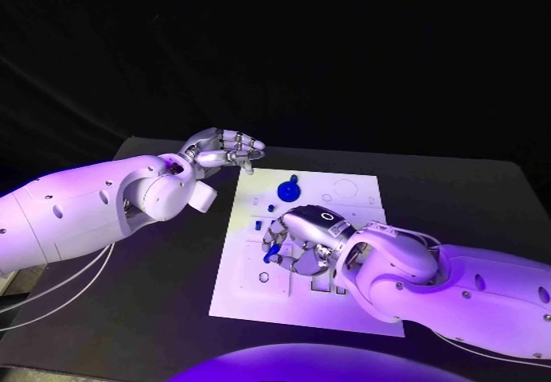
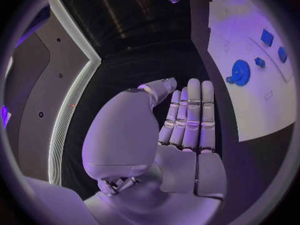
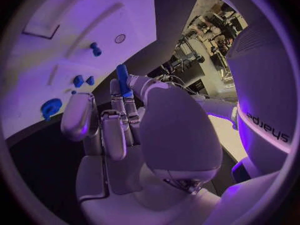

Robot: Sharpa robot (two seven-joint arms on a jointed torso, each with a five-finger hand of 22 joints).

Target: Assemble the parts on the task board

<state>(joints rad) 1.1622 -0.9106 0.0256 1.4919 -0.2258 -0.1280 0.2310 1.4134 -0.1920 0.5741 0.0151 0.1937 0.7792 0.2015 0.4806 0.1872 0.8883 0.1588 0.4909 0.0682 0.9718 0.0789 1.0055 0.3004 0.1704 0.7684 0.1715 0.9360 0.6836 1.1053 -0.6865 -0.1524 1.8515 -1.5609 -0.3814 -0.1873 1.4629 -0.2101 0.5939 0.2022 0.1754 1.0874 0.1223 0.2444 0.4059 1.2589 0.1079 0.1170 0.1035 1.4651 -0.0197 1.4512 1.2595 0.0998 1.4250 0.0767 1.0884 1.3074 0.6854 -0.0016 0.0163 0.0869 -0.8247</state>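
Insertion step under way: right hand (image 1: pixel 308 239) over the task board (image 1: pixel 345 306) pinches a blue peg (image 3: pixel 122 80), left hand (image 1: pixel 220 150) idles empty, fingers loosely curled, off the board's far-left corner near the blue disc (image 1: pixel 287 191); next move, I judge, needs aligning peg with its hole.

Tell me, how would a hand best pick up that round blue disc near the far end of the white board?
Probably from straight above, fingers pinching opposite sides of its rim. The round blue disc lies flat on the task board, so only its edge offers a hold. Open board lies around it, except where a small blue piece sits against its far edge.
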